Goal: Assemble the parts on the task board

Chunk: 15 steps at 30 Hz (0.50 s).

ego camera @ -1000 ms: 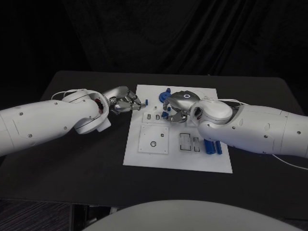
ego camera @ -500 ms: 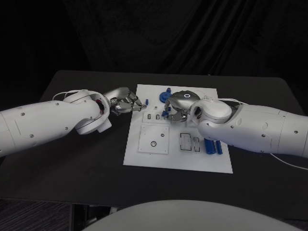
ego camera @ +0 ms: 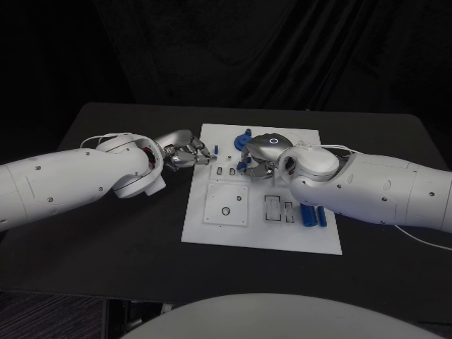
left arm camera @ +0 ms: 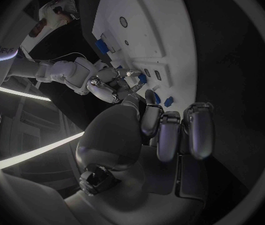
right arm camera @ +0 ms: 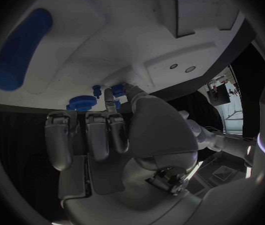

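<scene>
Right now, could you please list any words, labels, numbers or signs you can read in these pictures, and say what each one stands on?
None can be read.
The task board bears no print, only slots and blue parts.
Dark lettering on a white arm in the left wrist view is cut off and too blurred to read.
The left hand and right hand carry no readable marks.

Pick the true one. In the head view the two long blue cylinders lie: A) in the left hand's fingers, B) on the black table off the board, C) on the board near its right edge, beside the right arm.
C: the two blue cylinders lie side by side on the white board, at its right edge beside the right arm.
</scene>
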Available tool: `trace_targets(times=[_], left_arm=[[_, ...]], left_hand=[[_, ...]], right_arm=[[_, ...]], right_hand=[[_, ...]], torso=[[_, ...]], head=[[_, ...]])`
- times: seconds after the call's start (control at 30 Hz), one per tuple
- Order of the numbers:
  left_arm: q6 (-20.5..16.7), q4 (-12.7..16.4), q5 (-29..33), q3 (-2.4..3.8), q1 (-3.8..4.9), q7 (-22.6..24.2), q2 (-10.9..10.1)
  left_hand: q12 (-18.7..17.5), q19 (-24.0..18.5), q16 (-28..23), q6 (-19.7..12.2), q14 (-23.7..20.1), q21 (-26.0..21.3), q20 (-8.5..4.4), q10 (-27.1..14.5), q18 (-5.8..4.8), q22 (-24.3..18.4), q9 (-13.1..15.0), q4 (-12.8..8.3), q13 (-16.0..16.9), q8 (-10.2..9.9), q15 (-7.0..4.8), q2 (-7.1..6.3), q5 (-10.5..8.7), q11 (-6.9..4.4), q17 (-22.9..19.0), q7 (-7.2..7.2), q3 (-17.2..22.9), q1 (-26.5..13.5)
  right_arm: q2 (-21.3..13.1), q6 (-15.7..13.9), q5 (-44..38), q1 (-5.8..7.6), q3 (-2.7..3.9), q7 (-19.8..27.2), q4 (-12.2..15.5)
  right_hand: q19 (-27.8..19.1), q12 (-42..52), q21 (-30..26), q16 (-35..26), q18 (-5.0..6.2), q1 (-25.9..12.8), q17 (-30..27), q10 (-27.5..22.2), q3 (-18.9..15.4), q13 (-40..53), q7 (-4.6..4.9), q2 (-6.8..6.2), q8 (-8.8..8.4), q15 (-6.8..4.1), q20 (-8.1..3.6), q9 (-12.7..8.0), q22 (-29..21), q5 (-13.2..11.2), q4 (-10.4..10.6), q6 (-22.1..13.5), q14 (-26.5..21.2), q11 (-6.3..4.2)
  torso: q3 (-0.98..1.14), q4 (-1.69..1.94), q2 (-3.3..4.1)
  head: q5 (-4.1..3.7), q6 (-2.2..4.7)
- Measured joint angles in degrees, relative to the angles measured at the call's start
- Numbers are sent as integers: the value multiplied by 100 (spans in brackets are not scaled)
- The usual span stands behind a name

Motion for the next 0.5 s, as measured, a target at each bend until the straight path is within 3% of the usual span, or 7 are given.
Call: trace_targets(times=[0.5], left_arm=[[3,-43,82,-1,-48,48,28]], left_hand=[[0,-20,0,0,-1,0,21,0,0,0,13,-39,0,-50,20,30,22,0,0,0,71,34]], right_arm=[[-73,-135,-2,-9,6,232,35]], right_hand=[[0,0,0,0,0,130,0,-2,117,-1,-15,67,-67,-40,-40,26,2,-7,-228,57,-1,-1]], torso=[[-5,-3,3]], head=[[26,0]])
